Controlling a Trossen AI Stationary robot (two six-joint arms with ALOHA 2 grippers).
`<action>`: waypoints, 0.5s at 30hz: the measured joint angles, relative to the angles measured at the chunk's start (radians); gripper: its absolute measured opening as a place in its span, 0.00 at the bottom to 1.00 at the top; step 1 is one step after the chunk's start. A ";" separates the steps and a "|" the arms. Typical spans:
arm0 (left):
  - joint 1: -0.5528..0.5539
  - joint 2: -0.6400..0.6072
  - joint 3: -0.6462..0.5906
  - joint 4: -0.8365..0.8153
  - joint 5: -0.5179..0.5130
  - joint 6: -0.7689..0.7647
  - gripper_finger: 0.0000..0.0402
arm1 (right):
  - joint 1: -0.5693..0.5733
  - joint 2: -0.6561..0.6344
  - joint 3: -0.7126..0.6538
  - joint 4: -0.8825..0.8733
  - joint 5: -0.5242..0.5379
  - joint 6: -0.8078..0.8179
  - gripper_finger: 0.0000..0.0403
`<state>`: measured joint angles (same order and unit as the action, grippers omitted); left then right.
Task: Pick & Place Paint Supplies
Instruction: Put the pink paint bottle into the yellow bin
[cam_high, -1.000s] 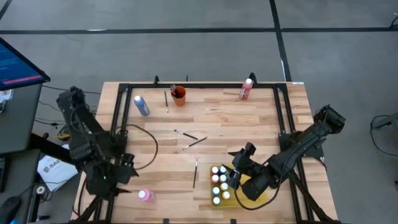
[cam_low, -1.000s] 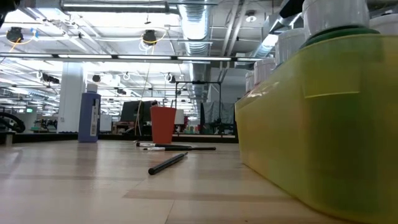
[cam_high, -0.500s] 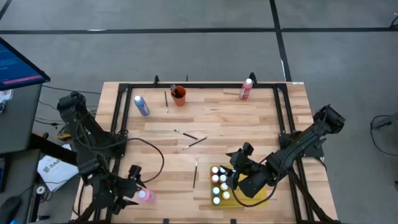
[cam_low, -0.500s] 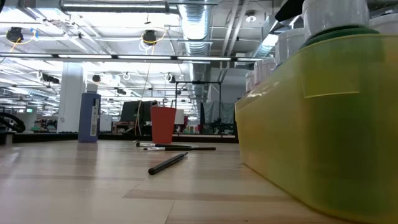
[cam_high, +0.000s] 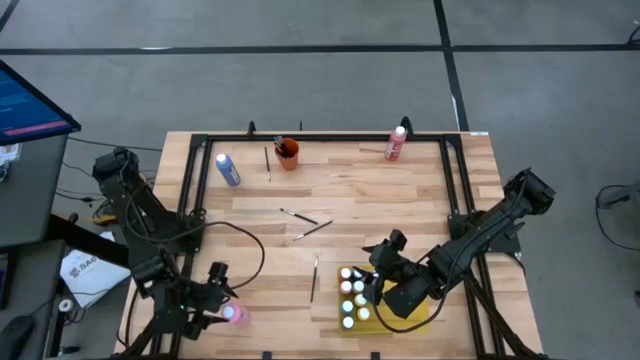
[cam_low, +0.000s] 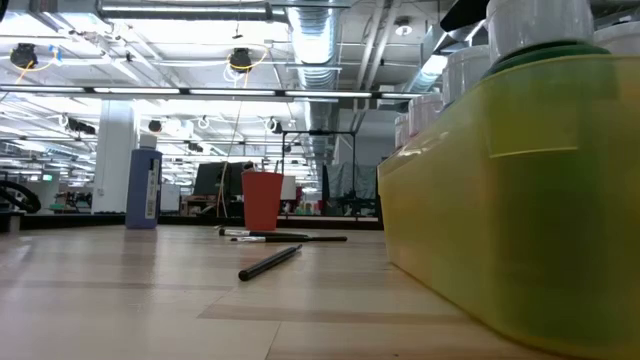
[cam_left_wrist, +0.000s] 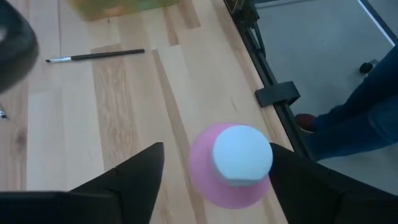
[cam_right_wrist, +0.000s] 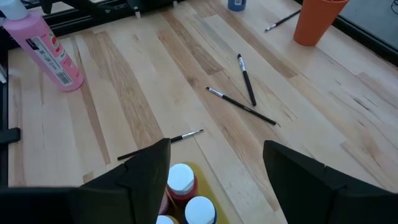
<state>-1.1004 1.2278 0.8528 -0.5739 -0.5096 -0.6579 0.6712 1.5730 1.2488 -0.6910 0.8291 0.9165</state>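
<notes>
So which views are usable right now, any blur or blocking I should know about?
Low view: the yellow tray sits close to the lens, soft, and blocks the right side; the paintbrush and orange cup read fine. Left wrist view: the pink bottle between the fingers is slightly blurred. High view: evenly lit.

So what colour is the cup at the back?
Orange, clearest in the right wrist view.

floor (cam_high: 300, 60): grey, dark seam lines | ceiling (cam_low: 200, 60): ducts, strip lights — bright | monitor (cam_high: 30, 100) (blue screen) beside wooden table (cam_high: 350, 190)
</notes>
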 joint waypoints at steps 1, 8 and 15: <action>0.000 0.000 0.000 0.000 -0.002 0.000 0.65 | 0.000 0.000 0.000 0.000 0.000 0.000 0.62; 0.000 0.000 0.000 0.000 -0.003 0.002 0.48 | -0.010 0.000 0.000 0.000 0.000 0.000 0.62; 0.003 -0.015 0.000 -0.009 -0.005 -0.003 0.26 | -0.014 0.000 0.000 0.000 0.000 0.000 0.62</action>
<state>-1.0970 1.2130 0.8528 -0.5827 -0.5144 -0.6613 0.6571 1.5734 1.2488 -0.6914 0.8295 0.9165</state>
